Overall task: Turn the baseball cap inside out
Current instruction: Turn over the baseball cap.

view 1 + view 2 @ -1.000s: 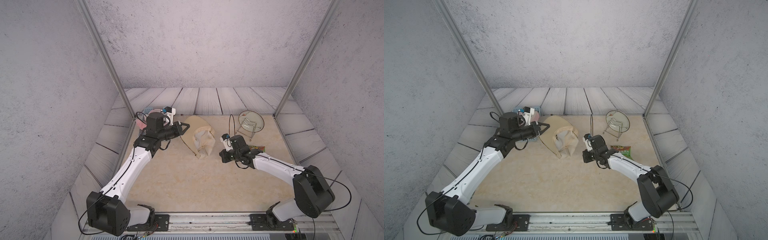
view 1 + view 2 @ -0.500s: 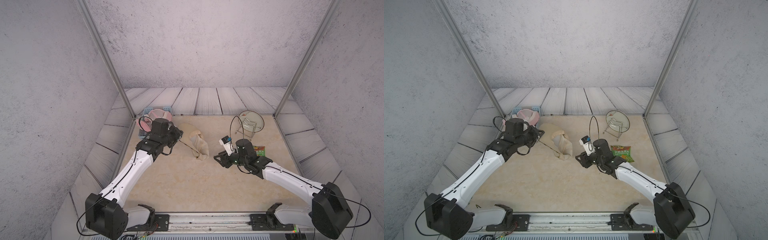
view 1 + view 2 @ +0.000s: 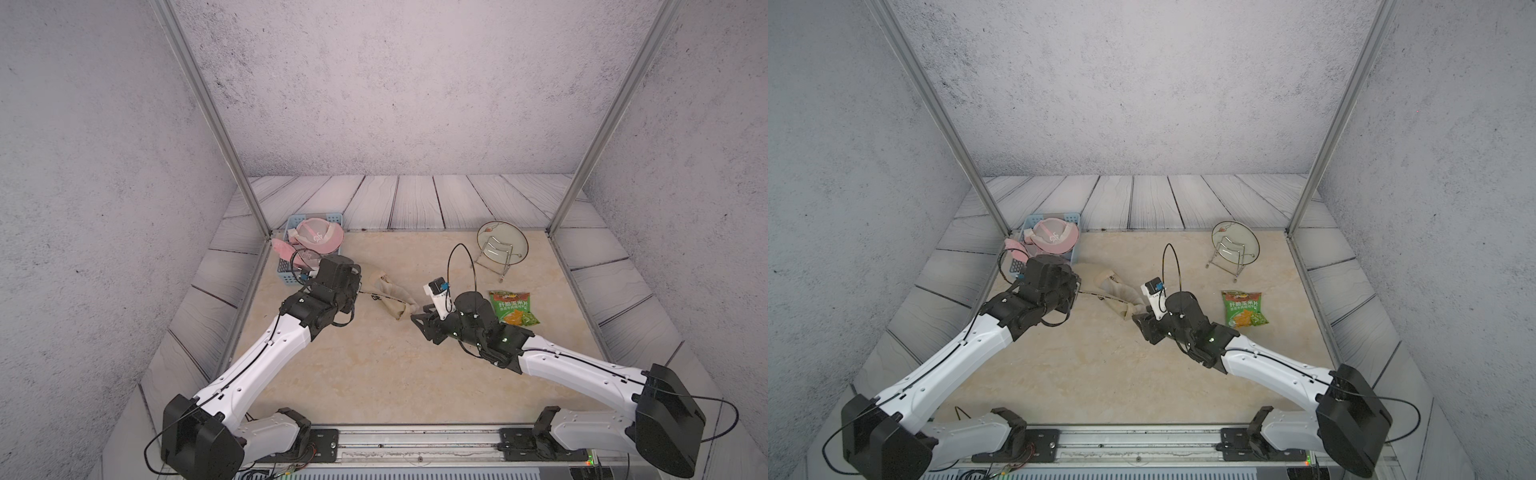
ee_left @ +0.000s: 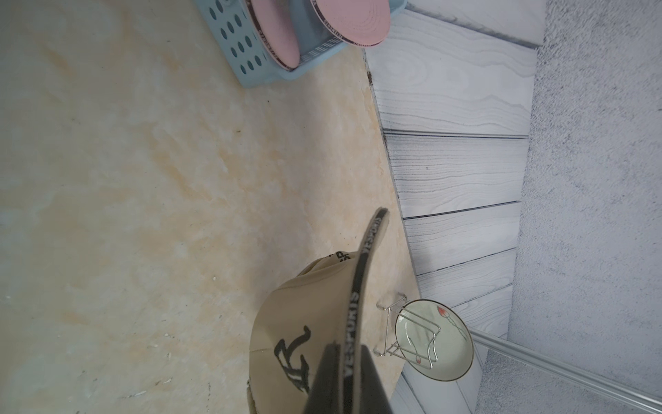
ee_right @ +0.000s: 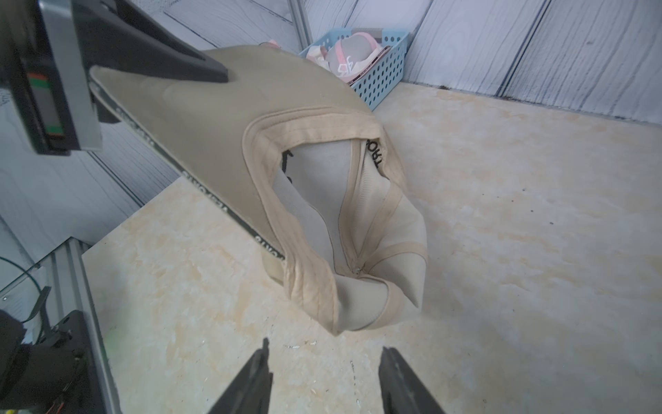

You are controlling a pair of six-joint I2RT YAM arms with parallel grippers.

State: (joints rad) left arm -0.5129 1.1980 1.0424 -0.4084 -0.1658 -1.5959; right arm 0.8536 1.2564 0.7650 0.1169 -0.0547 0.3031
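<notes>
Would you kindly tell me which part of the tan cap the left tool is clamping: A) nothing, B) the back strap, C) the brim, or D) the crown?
C: in the left wrist view the left tool is shut on the dark-edged brim of the tan cap.

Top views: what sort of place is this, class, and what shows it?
Probably a robot test cell, not a real home: two arms on a metal rail, aluminium posts framing panel walls, and props like a beige baseball cap and a racked plate.
</notes>
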